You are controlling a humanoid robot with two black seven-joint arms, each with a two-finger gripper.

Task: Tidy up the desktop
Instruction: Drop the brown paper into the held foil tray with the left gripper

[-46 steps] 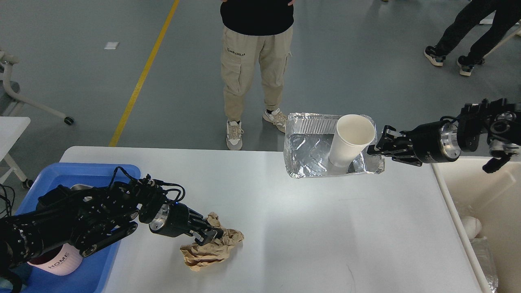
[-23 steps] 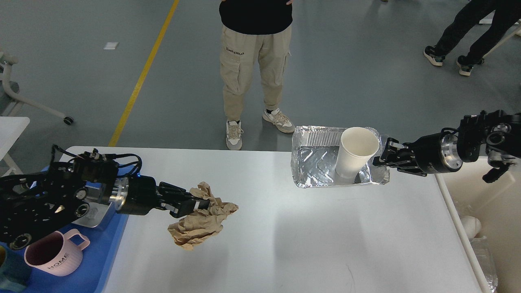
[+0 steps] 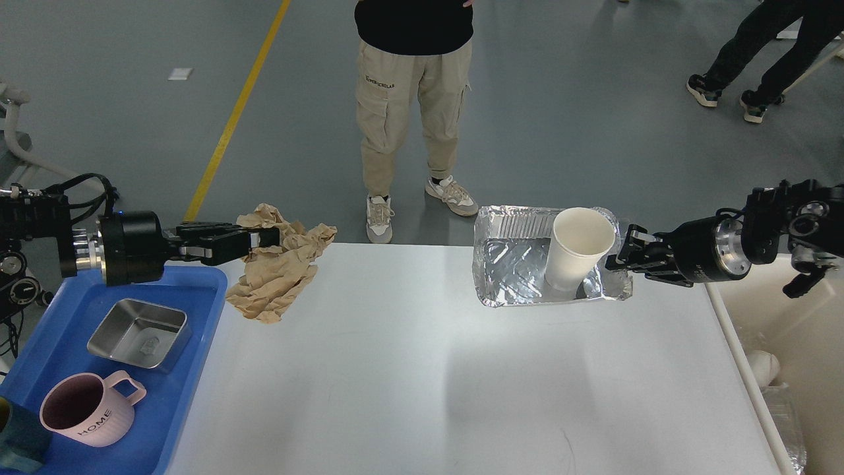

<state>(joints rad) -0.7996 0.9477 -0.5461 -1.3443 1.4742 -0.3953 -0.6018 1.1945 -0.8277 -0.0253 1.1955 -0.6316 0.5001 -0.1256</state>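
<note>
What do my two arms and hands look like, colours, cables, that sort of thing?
Both arms are black with a silver metal ring at the wrist. Left hand has two long black fingers, with loose black cables looping behind. Right hand is black, short-fingered, with a thin cable.

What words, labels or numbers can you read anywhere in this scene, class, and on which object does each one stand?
"HOME": printed on the side of the pink mug in the blue tray.
Small dark lettering on the beige trousers of the person standing beyond the desktop: too small to read with certainty.
Embossed mark inside the metal dish: not legible.
No other text shows.
</note>
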